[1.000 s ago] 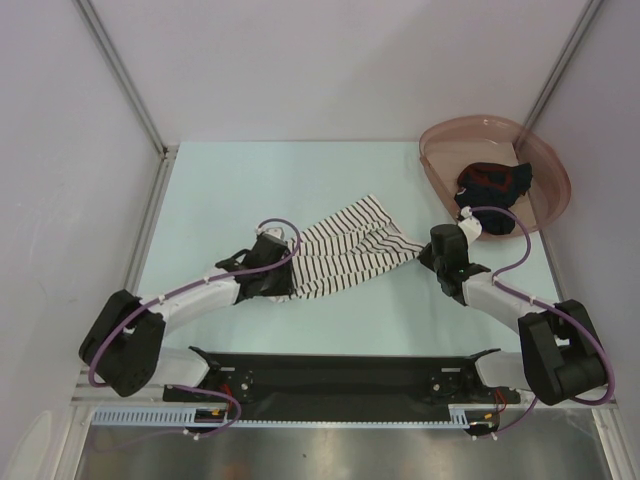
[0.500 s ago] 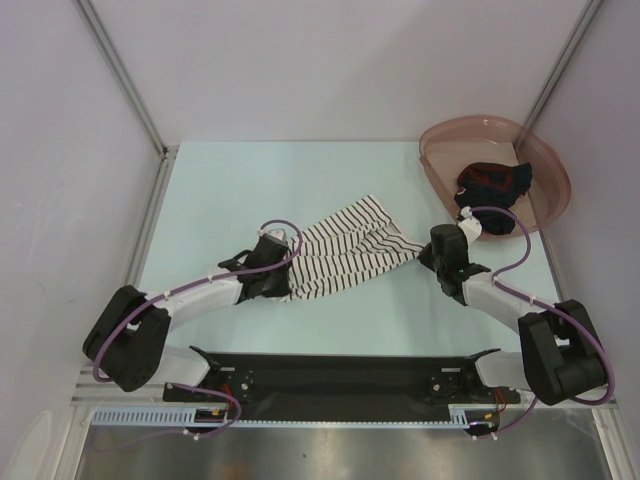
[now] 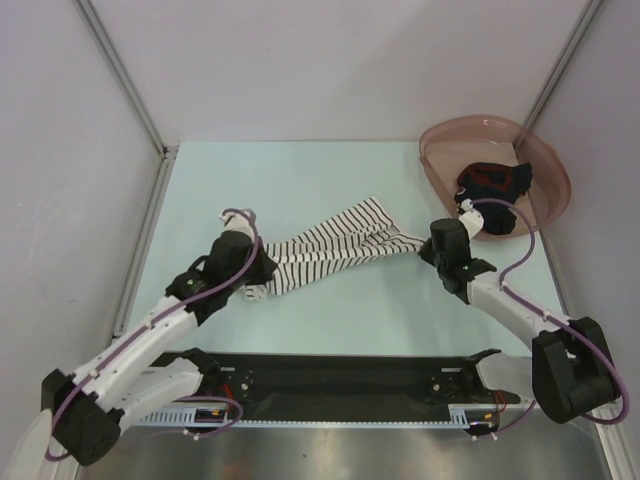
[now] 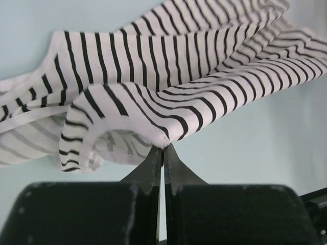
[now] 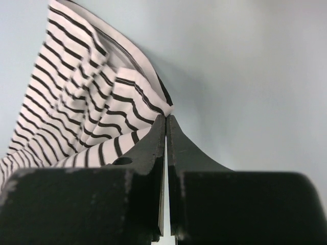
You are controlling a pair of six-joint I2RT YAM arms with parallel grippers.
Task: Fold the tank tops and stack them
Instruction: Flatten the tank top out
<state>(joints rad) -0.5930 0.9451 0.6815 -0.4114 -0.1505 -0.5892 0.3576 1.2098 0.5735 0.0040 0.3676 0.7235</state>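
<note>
Left gripper [image 4: 163, 153] is closed tight on a hem of the striped tank top [image 3: 330, 255]; right gripper [image 5: 166, 122] clamps its opposite edge, the cloth stretched between them over the counter [image 3: 300, 180]. The dark tank top [image 3: 493, 182] lies in the pink basin [image 3: 436, 165]

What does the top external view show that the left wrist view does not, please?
Only the top external view shows the pink translucent round basin holding the dark navy-and-red cloth top, and the right claw at one end of the white black-striped tank top. Only the left wrist view shows, close up, the left claw shut on that top's folded edge. Both show the striped top and the pale blue table.
</note>
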